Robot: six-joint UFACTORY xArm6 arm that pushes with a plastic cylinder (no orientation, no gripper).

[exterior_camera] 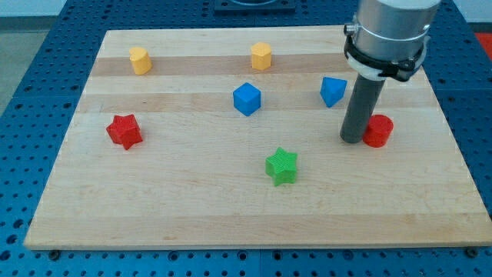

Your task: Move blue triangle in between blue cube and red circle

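Camera view: my tip, a bare rod gripping nothing, rests just beside the red circle; the blue triangle sits near it, toward the blue cube, apparently awaiting a positioning nudge.

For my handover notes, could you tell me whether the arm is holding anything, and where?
Nothing is held: my tip only rests on the board beside the red circle.

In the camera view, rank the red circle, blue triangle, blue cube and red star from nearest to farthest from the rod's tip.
From my tip:
1. Red circle, right beside it, on the view's right.
2. Blue triangle, just above-left.
3. Blue cube, further left.
4. Red star, far left.
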